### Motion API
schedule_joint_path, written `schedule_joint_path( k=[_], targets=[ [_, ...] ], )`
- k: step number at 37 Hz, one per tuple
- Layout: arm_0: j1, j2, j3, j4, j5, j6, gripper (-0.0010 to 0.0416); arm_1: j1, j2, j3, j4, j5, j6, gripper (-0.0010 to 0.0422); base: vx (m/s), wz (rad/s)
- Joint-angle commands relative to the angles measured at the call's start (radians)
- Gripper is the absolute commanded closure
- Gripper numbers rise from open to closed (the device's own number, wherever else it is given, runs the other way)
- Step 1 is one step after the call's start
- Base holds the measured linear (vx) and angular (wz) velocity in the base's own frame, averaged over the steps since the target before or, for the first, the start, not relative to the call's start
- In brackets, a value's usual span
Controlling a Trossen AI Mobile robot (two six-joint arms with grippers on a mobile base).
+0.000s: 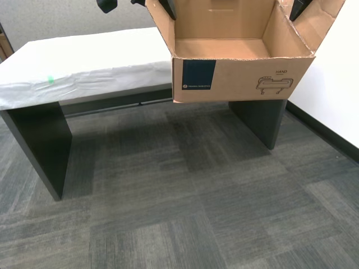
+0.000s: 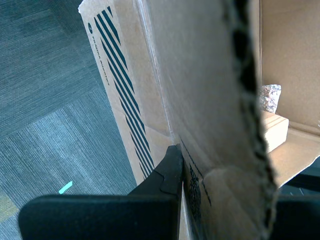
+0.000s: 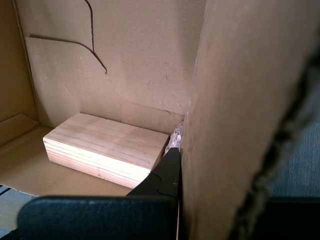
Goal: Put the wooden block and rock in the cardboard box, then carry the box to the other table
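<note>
The cardboard box (image 1: 235,78) is held up in the air, clear of the carpet (image 1: 185,207), in front of the desk (image 1: 84,61) with the wrinkled white cover and a green tape mark (image 1: 50,80). Its flaps are open upward. Its blue label and line drawing face the exterior view.

The first pincer (image 3: 175,165) is clamped on one side wall of the box, one finger inside and the wall pressed against it. Inside the box, the wooden block (image 3: 105,147) is seen lying flat on the bottom, with the rock (image 3: 177,134) just beside its end, near the gripped wall.

The second pincer (image 2: 177,170) is clamped on another wall of the box, its dark finger (image 2: 170,172) pressed against the outer face with the blue stripes. Past that wall's torn edge, the rock (image 2: 270,97) and block (image 2: 275,131) are seen together inside.
</note>
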State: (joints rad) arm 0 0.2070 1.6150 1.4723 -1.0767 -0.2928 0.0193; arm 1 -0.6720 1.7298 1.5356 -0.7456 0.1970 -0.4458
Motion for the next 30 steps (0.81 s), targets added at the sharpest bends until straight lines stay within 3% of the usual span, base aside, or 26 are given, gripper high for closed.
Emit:
schedule_joint_path(
  k=[1,7,30],
  targets=[
    [0.004,-0.001,0.002,0.006,-0.029,0.0,0.0407,-0.003,0.0,0.002,0.008,0.02,-0.012,0.0413,0.148,0.032],
    [0.004,0.0,0.002,0.031,-0.029,0.0,0.0407,-0.003,0.0,0.002,0.01,-0.008,-0.025,0.0413,0.145,0.027],
    [0.005,0.0,0.002,0.026,-0.029,0.006,0.0406,-0.006,0.0,0.002,0.006,-0.006,-0.088,0.0413,0.142,0.015]
  ],
)
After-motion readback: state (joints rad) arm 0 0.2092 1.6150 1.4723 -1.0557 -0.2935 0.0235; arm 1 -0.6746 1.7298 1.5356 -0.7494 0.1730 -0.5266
